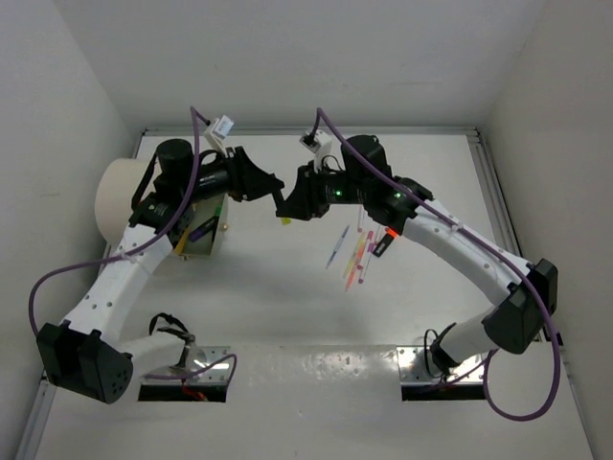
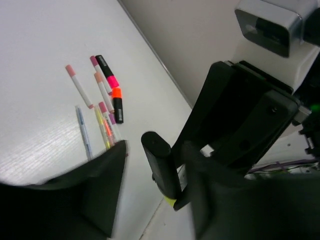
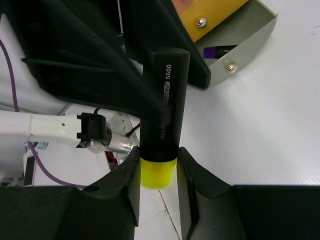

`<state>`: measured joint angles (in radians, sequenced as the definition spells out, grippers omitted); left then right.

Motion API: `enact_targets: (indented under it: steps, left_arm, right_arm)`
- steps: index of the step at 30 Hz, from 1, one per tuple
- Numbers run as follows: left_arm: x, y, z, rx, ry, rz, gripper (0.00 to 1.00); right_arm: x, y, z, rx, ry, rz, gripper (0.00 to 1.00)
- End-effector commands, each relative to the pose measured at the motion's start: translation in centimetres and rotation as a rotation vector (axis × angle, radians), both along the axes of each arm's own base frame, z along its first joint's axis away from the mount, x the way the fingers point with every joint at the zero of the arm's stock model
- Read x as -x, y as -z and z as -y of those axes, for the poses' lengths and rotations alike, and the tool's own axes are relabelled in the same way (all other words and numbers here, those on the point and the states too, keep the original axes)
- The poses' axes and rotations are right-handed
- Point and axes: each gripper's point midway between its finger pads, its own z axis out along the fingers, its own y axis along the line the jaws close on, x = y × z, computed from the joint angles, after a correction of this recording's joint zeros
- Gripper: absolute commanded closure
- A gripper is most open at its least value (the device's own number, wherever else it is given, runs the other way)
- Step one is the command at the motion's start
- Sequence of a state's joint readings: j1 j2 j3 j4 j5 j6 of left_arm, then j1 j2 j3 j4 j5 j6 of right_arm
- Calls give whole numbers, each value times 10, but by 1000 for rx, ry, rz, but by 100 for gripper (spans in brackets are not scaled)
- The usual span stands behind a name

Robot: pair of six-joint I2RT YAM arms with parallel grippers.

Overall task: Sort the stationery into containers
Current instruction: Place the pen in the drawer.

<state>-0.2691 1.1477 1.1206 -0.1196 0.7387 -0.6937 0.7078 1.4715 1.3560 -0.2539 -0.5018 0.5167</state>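
Note:
A black highlighter [image 3: 162, 100] with a yellow cap [image 3: 157, 172] is held in mid-air, and my right gripper [image 3: 157, 160] is shut on its cap end. My left gripper [image 2: 155, 150] stands open round the highlighter's [image 2: 162, 165] black end, with a gap on one side. In the top view both grippers meet at the highlighter [image 1: 285, 219] above the table's middle. Several pens and highlighters [image 1: 354, 251] lie loose to the right. They include a pink-capped highlighter [image 2: 106, 71], an orange-capped highlighter [image 2: 117, 104] and a blue pen [image 2: 84, 132]. The containers [image 1: 201, 230] hang on a white drum [image 1: 120, 196] at the left.
A greenish bin [image 3: 245, 30] with a purple-capped item [image 3: 220, 50] inside and an orange bin [image 3: 210, 12] hang at the left by the white drum. White walls close the table at the back and on both sides. Purple cables loop off both arms.

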Motion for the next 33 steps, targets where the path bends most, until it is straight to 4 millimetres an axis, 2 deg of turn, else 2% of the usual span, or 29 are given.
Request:
enact_targets:
  steps: [1, 3, 4, 5, 6, 7, 8, 9, 10, 11, 12, 13, 14, 16, 17, 19, 20, 22, 25, 31, 33]
  left_arm:
    - [4, -6, 3, 11, 17, 34, 56]
    - [2, -5, 2, -1, 20, 31, 71]
    - [2, -4, 2, -8, 19, 33, 74]
    - [-1, -6, -4, -34, 2, 49, 80]
    - [-4, -5, -8, -57, -18, 56, 94]
    - [-8, -7, -15, -82, -45, 67, 98]
    - [-14, 4, -26, -157, -88, 55, 100]
    - [-22, -14, -39, -195, -131, 106, 100]
    - [-27, -16, -48, -248, -154, 122, 100]
    - [-36, 6, -67, -385, -193, 90, 100]
    - [-41, 8, -78, -454, -220, 88, 100]
    - [-51, 15, -102, -585, -286, 66, 100]
    - [-56, 17, -117, -641, -329, 53, 100]
    - [-66, 33, -142, -774, -378, 7, 100]
    - [-64, 46, -163, -873, -442, -56, 100]
    - [-65, 68, -190, -1026, -479, -126, 100]
    - [-65, 75, -197, -1063, -485, -142, 100]
    - [-65, 89, -208, -1130, -494, -173, 100]
    - [-66, 103, -210, -1174, -490, -204, 99]
    - [-66, 134, -213, -1219, -465, -266, 90]
    - [-67, 140, -213, -1222, -467, -275, 82]
  right_arm:
    - [1, -36, -14, -75, -36, 90, 100]
    - [-3, -38, -15, -76, -26, 96, 100]
    - [-3, -37, -15, -72, -24, 98, 100]
    - [-6, -36, -15, -69, -19, 99, 93]
    - [-7, -36, -15, -71, -19, 95, 80]
    - [-8, -38, -13, -75, -13, 93, 60]
    - [-9, -39, -8, -79, -2, 89, 30]
    - [-15, -40, 1, -84, 22, 72, 25]
    - [-14, -39, 8, -88, 12, 53, 23]
    - [-24, -37, 24, -89, 56, 27, 22]
    - [-19, -33, 27, -86, 54, 4, 22]
    - [-29, -17, 45, -64, 101, -42, 22]
    - [-40, -9, 63, -51, 154, -67, 22]
    - [-44, 11, 85, 1, 228, -130, 23]
    - [-48, 30, 101, 33, 276, -174, 24]
    - [-44, 60, 119, 93, 318, -249, 26]
    - [-50, 73, 133, 126, 366, -262, 27]
    - [-48, 99, 146, 163, 396, -325, 27]
    - [-54, 126, 166, 191, 457, -392, 28]
    - [-65, 161, 203, 284, 542, -430, 28]
    - [-69, 171, 215, 320, 583, -438, 28]
